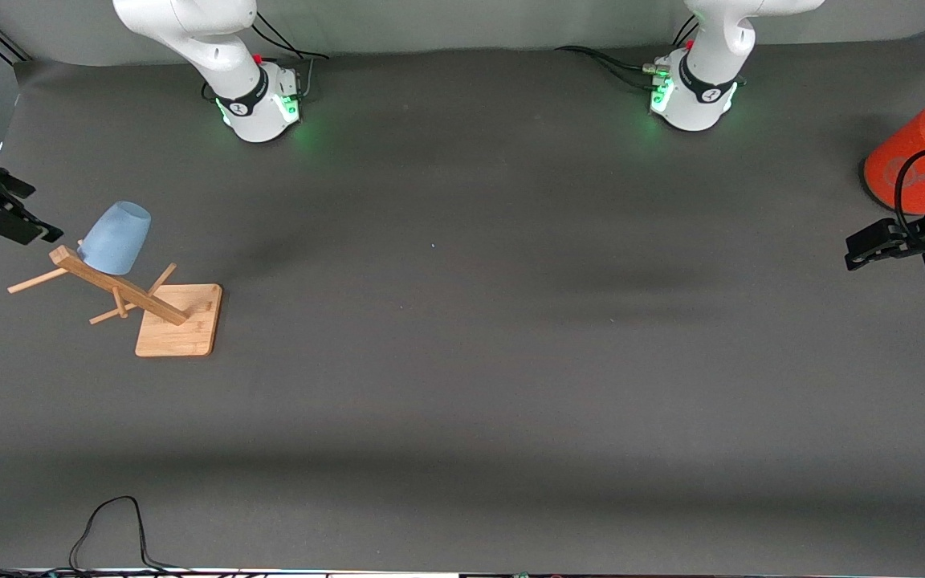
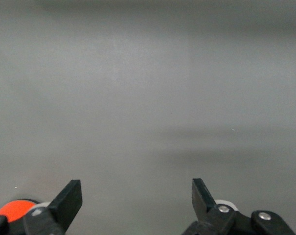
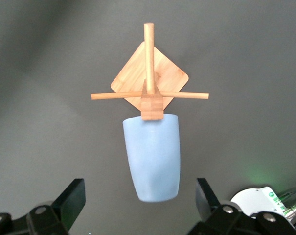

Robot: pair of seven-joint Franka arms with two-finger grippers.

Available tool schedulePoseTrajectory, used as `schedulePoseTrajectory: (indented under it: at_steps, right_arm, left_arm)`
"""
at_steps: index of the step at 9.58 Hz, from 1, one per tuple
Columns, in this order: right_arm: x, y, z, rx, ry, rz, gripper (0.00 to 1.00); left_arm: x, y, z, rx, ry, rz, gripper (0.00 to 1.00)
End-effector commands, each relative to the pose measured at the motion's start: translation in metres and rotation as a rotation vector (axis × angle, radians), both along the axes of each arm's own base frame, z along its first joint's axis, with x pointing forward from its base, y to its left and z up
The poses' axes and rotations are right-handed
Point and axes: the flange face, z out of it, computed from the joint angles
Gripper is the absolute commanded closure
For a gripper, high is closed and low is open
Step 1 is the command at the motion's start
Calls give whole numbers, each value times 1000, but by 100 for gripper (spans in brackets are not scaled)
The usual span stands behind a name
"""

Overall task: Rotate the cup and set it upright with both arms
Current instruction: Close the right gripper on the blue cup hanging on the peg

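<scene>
I see dark grey matte table cover [image 1: 462,361] filling nearly whole front view — smooth, few faint creases. Soft broad shadow bands lie across it, one nearer camera, others mid-table. Pale grey wall strip [image 1: 462,24] runs along edge where bases stand. Green glow spills onto cover there. Orange cylinder with grey top [image 1: 924,156] stands at left arm's end of table. Black cable [image 1: 113,530] loops on cover at edge nearest camera — toward right arm's end.

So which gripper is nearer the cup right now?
Right. The right gripper hovers open beside the cup hung on the wooden rack; the left gripper waits by the orange cylinder.
</scene>
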Motion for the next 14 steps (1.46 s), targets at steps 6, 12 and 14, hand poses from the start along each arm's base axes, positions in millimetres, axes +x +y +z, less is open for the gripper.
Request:
schedulePoseTrajectory:
  at_steps: [6, 12, 14]
  right_arm:
    - [-23, 7, -98, 45, -2, -54, 0]
    - [-23, 8, -114, 43, 9, -55, 19]
    - [-23, 7, -113, 44, 8, -48, 42]
  left_arm:
    - [-2, -2, 6, 12, 9, -4, 0]
    - [-1, -2, 5, 12, 9, -4, 0]
    - [-1, -3, 5, 12, 9, -6, 0]
